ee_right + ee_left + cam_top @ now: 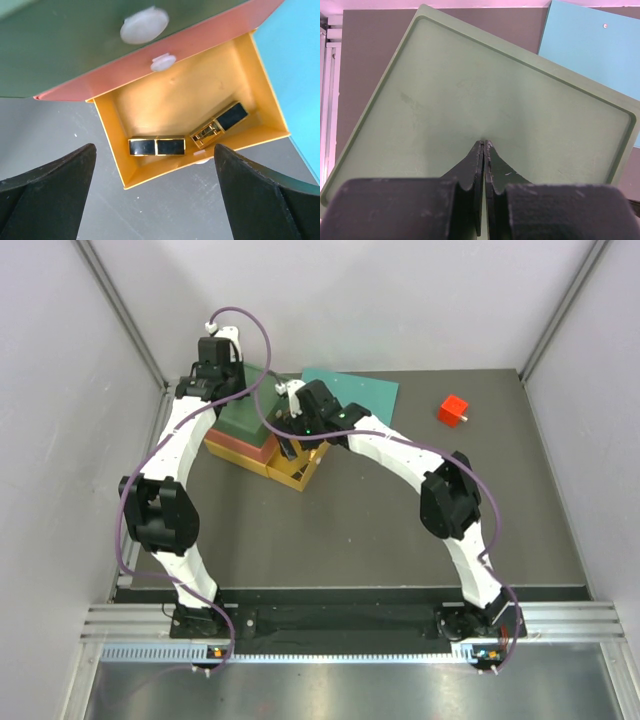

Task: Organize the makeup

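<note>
Two glossy black-and-gold cases (156, 146) lie in drawer (170, 95) — right end effector (154, 146) spread wide, empty.

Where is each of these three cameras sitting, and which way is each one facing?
Top external: above and behind the robot, facing down at the table; the left arm and right arm show whole.
Left wrist: on the left arm, facing down onto the drawer stack's green top; shut left gripper shows.
Right wrist: on the right arm, facing down into the open yellow drawer holding two black-and-gold cases; open right gripper shows.
Shared: all three catch the teal mat.
</note>
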`<state>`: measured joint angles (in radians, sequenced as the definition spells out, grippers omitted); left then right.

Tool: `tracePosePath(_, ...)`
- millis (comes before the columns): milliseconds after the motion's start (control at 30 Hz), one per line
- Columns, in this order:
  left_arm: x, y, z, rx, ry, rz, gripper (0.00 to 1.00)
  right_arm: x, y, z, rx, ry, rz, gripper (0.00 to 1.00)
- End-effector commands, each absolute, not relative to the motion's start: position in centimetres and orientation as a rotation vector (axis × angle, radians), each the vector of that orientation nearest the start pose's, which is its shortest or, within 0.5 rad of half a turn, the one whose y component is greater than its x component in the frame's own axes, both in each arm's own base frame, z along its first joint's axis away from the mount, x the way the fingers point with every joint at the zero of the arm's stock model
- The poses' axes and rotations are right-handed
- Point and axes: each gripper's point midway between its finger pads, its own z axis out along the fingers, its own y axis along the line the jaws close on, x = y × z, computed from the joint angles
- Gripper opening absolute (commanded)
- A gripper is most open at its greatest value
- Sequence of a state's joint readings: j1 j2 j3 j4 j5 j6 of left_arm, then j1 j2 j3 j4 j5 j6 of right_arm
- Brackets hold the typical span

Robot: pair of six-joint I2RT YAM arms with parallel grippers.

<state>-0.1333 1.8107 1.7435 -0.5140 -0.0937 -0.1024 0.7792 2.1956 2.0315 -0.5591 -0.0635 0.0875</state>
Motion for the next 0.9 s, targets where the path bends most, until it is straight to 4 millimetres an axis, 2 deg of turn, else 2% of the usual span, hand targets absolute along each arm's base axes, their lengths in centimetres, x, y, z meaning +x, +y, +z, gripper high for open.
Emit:
tracePosePath(0,45.0,-5.3,13.0,0.009,2.583,-0.008,0.05,42.4,41.0,23.1,-0.656,2.052,0.589,1.0)
tracePosePath(33,45.0,-5.3,13.0,0.009,2.585,-0.008,0.05,42.5,40.7,23.2,-0.624,2.055,0.618,1.0)
tracePosePath(67,45.1,-5.3,13.0,0.009,2.583,-0.008,0.05,42.9,39.4,24.5,-0.58,2.045,0.674,1.0)
tracePosePath(133,45.1,-5.2,13.0,0.009,2.583,-0.006,0.05,43.4,38.3,23.2,-0.445,2.073,0.795,1.0)
tracePosePath(167,45.0,-5.2,12.9,0.008,2.586,-0.004,0.05,43.0,37.9,24.5,-0.416,2.046,0.903,0.97)
tracePosePath(200,45.0,-5.2,12.9,0.007,2.584,-0.002,0.05,44.2,35.9,22.8,-0.27,2.065,0.981,0.92)
tracePosePath(267,45.0,-5.2,12.9,0.008,2.584,-0.004,0.05,44.9,33.5,23.1,-0.101,2.034,1.16,0.74)
tracePosePath(300,45.1,-5.2,12.9,0.007,2.584,-0.002,0.05,44.9,32.7,21.4,-0.058,2.021,1.198,0.67)
tracePosePath(333,45.0,-5.1,12.9,0.009,2.586,0.001,0.05,45.0,32.0,20.8,-0.015,2.025,1.224,0.54)
tracePosePath(400,45.1,-5.1,12.8,0.008,2.587,0.003,0.05,45.0,30.8,18.8,0.065,2.069,1.286,0.4)
tracePosePath(433,45.1,-5.1,12.8,0.008,2.585,0.005,0.05,45.0,30.7,18.3,0.083,2.072,1.305,0.28)
tracePosePath(567,45.1,-5.0,12.7,0.006,2.589,0.013,0.05,44.5,31.3,14.6,0.193,2.163,1.427,0.08)
tracePosePath(667,45.1,-4.9,12.7,0.005,2.588,0.024,0.05,44.4,32.0,13.0,0.285,2.167,1.538,0.01)
tracePosePath(867,45.1,-4.7,12.9,0.006,2.586,0.037,0.05,44.4,32.7,10.6,0.406,2.162,1.632,0.0)
